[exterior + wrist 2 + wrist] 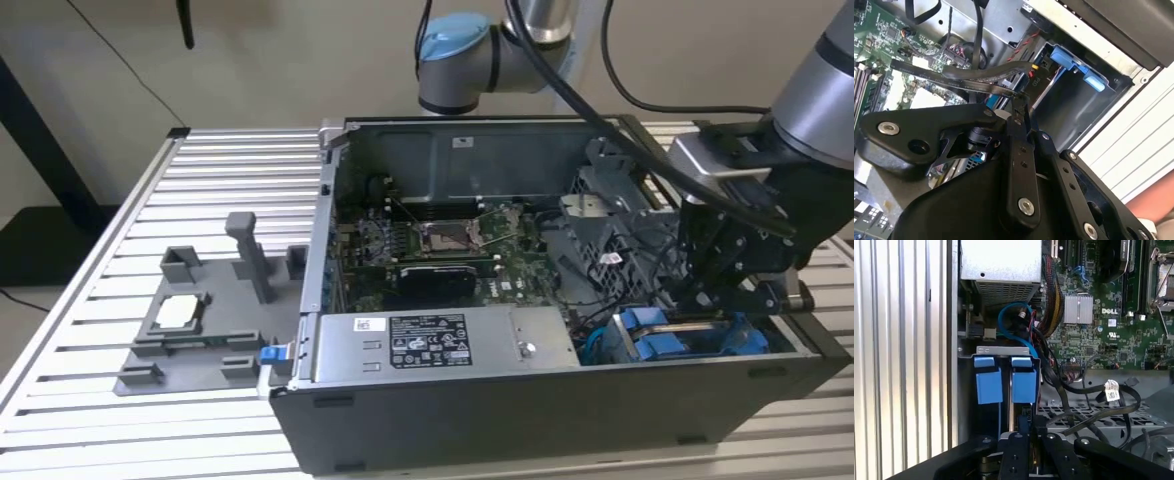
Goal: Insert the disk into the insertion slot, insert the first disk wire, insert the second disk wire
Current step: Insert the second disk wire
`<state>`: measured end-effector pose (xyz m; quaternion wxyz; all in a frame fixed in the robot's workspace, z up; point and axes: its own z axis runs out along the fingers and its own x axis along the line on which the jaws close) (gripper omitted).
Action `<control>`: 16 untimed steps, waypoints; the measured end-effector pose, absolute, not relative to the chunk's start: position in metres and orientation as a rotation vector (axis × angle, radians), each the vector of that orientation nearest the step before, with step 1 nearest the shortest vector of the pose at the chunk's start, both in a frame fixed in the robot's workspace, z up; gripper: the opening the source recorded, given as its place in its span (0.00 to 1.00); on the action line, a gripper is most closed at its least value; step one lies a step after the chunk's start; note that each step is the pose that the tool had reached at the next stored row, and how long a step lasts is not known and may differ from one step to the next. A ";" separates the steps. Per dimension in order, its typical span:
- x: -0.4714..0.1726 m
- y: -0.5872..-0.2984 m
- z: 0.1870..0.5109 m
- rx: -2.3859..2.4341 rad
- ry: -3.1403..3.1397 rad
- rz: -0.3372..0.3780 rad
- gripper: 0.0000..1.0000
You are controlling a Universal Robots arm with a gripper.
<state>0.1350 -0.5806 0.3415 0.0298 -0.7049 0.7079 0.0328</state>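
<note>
Ribbed aluminium table [94, 300] carries everything you see; read the exterior view from its left to its right. On that view's left lies one grey fixture plate [200, 335] with several upright posts and one small silver part seated in it. Just beside it stands one open computer case [534, 420], its side panel off. Along the case's near edge sits one grey labelled power-supply box [441, 345]; behind it you see one green motherboard [447, 240].

At the exterior view's right, the arm [827, 90] comes down from the upper corner and bends steeply into the case, its wrist pointing almost straight down. Note the gripper [707, 300], sunk just above the insertion slot [694, 335] in the case's near corner on that side.

In the first wrist view you can count two bright blue plastic tabs [1006, 377] side by side at the head of the bay, with one blue cable [1014, 322] looping above them and a bundle of black cables [1089, 390] beside it. The disk cannot be made out with certainty; what lies between the blue pieces is hidden by the fingers.

In the second wrist view the fingers [1016, 125] stand drawn together, clenched on a flat black wire [974, 80] whose end they pinch. The wire runs from there back across the motherboard.
</note>
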 end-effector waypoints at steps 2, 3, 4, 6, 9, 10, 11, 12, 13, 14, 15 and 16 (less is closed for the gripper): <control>0.135 -0.581 0.340 -2.166 2.191 0.101 0.16; 0.135 -0.581 0.340 -2.161 2.195 0.102 0.16; 0.135 -0.581 0.340 -2.159 2.199 0.105 0.16; 0.135 -0.581 0.340 -2.161 2.202 0.111 0.16; 0.135 -0.581 0.343 -2.162 2.204 0.116 0.16; 0.135 -0.581 0.344 -2.163 2.205 0.115 0.16; 0.135 -0.581 0.345 -2.163 2.204 0.116 0.16; 0.135 -0.580 0.344 -2.162 2.204 0.116 0.16; 0.135 -0.580 0.345 -2.163 2.205 0.115 0.16; 0.135 -0.579 0.345 -2.163 2.205 0.115 0.16; 0.135 -0.579 0.344 -2.163 2.205 0.116 0.16; 0.135 -0.578 0.344 -2.163 2.205 0.115 0.16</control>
